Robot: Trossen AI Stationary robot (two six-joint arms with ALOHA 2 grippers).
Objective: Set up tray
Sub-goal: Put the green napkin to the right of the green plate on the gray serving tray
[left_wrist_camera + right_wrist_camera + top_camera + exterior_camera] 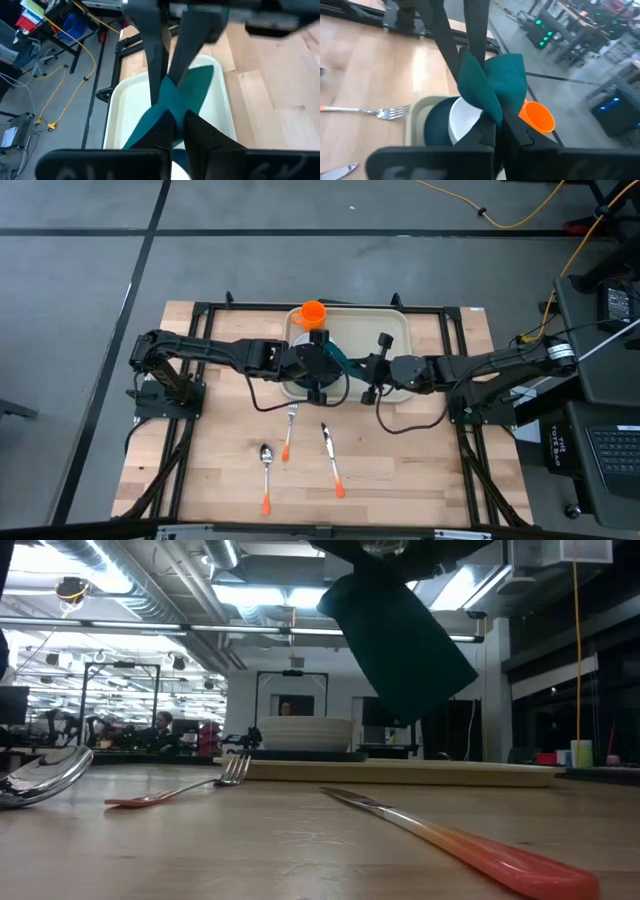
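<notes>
We see the tray (398, 323) at the table's (420, 470) far middle, with the cup (313, 312) in its far left corner and the plate (434, 125) just nearer, a bowl (462, 119) on it. Both grippers meet above the tray, left gripper (322, 366) and right gripper (372, 367) pinching the napkin (400, 635) between them, lifted clear. Nearer us on the table lie the spoon (266, 468) leftmost, the fork (289, 428) beside it, and the knife (331, 459) to the right.

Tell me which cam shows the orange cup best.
The high view: the orange cup stands clear at the tray's far rim. The right wrist view catches it partly behind the green napkin. The low and left wrist views don't show it.
</notes>
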